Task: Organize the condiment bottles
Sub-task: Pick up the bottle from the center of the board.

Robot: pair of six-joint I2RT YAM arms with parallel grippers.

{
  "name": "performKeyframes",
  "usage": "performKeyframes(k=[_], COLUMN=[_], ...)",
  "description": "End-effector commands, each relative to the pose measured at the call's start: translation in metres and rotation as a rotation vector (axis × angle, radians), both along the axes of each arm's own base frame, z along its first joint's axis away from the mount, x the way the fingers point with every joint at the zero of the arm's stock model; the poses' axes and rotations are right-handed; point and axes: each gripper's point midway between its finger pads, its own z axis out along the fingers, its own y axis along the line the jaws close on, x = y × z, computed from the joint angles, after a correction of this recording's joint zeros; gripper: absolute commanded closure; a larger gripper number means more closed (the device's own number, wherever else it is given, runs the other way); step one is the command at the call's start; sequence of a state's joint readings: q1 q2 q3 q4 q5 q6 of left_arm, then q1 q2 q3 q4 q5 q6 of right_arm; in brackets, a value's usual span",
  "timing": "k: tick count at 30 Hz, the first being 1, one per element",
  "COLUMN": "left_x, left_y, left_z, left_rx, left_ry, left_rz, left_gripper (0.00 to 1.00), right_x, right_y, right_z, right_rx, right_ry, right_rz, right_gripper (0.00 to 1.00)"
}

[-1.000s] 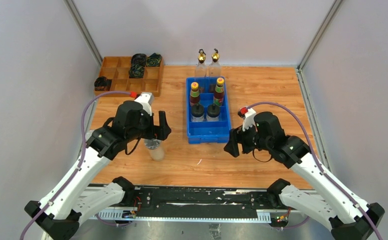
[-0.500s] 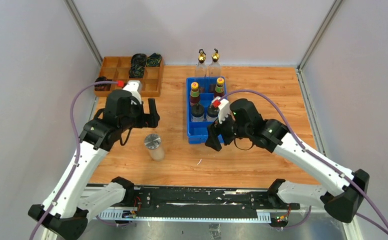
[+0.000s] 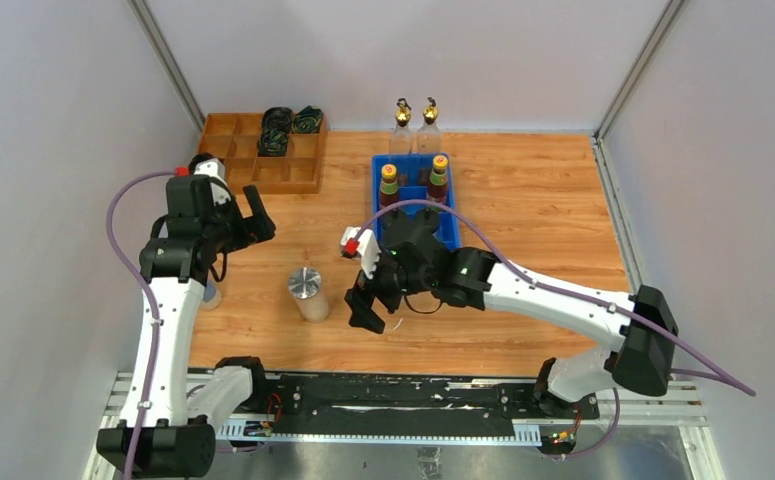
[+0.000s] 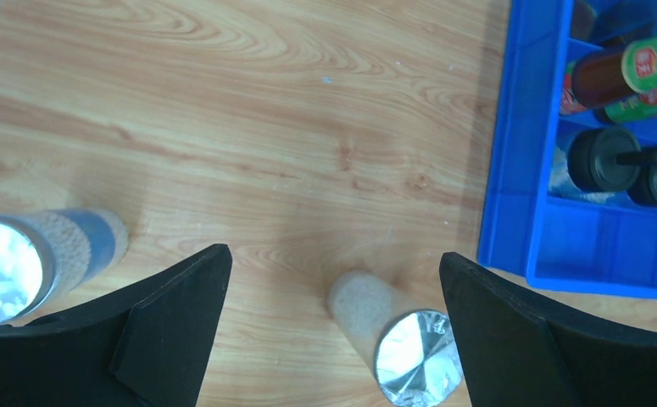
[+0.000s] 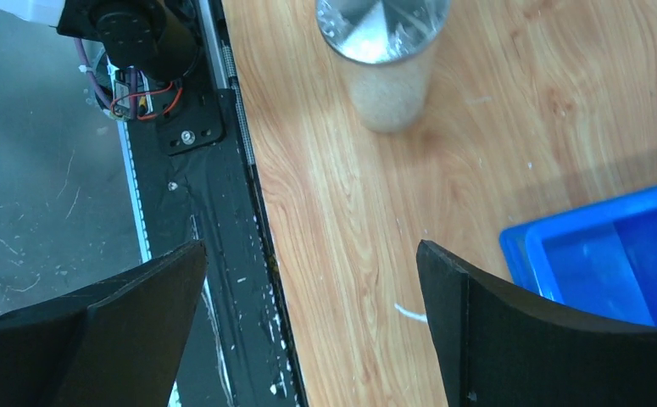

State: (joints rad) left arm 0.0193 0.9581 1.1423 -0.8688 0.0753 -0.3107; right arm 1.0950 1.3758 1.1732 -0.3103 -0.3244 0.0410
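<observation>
The right gripper (image 3: 366, 311) hangs well above the middle of the wooden table (image 3: 522, 333). Its two black fingers (image 5: 130, 335) are spread wide and hold nothing. Just to its left stands a small clear shaker with a shiny silver lid (image 3: 306, 290). The shaker and the gripper do not touch. In the right wrist view the shaker (image 5: 384, 51) stands out in front of the open fingers, not between them.

A second silver-lidded shaker (image 4: 19, 263) stands more to the left, close to the side of the table. In the top view the left arm hides most of it.

The left gripper (image 3: 250, 217) is farther back and apart from both shakers. Its fingers (image 4: 168, 335) are wide apart too, with nothing in them. Its camera looks down on both shakers, one showing between the fingers and one beside the left finger.

Behind the right gripper is a blue plastic bin (image 3: 453, 200). Two jars with black caps (image 4: 600, 158) stand in its front part. Behind them, also in the bin, are two dark bottles with yellow and green caps (image 3: 389, 182). Two tall clear bottles with gold spouts (image 3: 402, 130) stand in the back part of the bin.

In the far left corner sits a brown wooden tray with little boxes (image 3: 233, 135). Black cable coils (image 3: 276, 128) lie in it.
</observation>
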Motion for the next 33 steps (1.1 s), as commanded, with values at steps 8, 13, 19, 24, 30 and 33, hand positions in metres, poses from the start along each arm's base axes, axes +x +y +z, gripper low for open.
performKeyframes(k=[8, 13, 19, 24, 30, 33], left_x=[-0.015, -0.024, -0.032, -0.034, -0.034, -0.035], left_y=[0.017, 0.014, 0.012, 0.012, 0.012, 0.012], left_z=[0.005, 0.002, -0.006, -0.007, -0.007, -0.009], left_rx=[-0.041, -0.047, -0.051, -0.050, -0.046, -0.050], left_ry=[-0.051, -0.058, -0.055, -0.056, -0.057, -0.055], left_rz=[0.113, 0.096, 0.093, 0.092, 0.087, 0.090], left_gripper=[0.00, 0.00, 0.00, 0.00, 0.00, 0.00], right_x=[0.045, 0.058, 0.057, 0.054, 0.047, 0.046], right_y=[0.082, 0.115, 0.140, 0.147, 0.147, 0.146], right_z=[0.015, 0.012, -0.004, -0.014, -0.028, -0.038], right_rx=[0.102, 0.119, 0.113, 0.102, 0.072, 0.047], right_ry=[-0.276, -0.301, -0.240, -0.202, -0.172, -0.157], right_rz=[0.050, 0.075, 0.117, 0.138, 0.156, 0.156], right_gripper=[0.00, 0.00, 0.00, 0.00, 0.00, 0.05])
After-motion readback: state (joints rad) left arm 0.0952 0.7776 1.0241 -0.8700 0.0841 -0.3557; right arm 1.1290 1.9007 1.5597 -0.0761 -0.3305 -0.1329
